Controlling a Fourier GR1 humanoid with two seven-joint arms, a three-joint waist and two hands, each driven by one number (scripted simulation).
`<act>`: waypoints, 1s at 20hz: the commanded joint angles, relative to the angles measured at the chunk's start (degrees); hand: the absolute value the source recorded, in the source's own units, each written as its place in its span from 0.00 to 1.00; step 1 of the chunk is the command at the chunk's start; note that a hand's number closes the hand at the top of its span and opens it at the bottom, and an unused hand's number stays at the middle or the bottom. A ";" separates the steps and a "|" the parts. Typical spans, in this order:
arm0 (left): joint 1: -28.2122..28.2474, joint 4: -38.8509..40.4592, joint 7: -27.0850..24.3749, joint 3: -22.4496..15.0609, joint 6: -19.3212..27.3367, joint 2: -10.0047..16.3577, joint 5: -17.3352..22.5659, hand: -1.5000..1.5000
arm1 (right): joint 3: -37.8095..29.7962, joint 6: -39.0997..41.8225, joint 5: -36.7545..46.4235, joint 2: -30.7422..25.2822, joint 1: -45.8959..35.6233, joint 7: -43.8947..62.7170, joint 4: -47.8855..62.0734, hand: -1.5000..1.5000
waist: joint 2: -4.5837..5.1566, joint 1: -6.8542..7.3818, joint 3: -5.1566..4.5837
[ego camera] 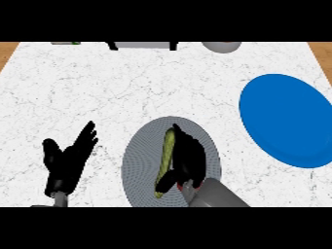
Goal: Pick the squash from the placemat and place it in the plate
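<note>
A long yellow-green squash [167, 155] lies lengthwise on the round grey placemat [141, 160] in the lower middle of the head view. My right hand [188, 158] lies over the squash's right side, its fingers curled against it and hiding part of it. The blue plate [292, 120] sits to the right, apart from the placemat, with nothing on it. My left hand [67, 160] rests open at the lower left, fingers up, away from the placemat.
The white marble counter [89, 87] has wooden floor showing past its left and right edges. At the far edge stand a grey bowl-like object [221, 46] and a flat grey item with black legs [143, 45].
</note>
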 commanded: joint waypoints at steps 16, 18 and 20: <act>-2.61 -0.61 2.49 1.99 -2.39 0.20 -0.34 0.50 | -0.76 -10.51 7.46 0.07 -13.99 11.85 12.40 1.00 | 0.48 1.65 0.01; -2.19 -1.52 2.77 -0.61 -1.41 -1.79 -1.65 0.50 | -4.75 -10.39 7.56 0.06 -18.68 16.22 14.75 1.00 | 0.56 2.72 0.02; -2.03 2.28 0.00 0.62 -1.60 -1.80 -1.64 0.50 | -2.45 -17.99 14.48 0.06 -19.75 16.11 14.57 1.00 | 0.50 1.89 -0.07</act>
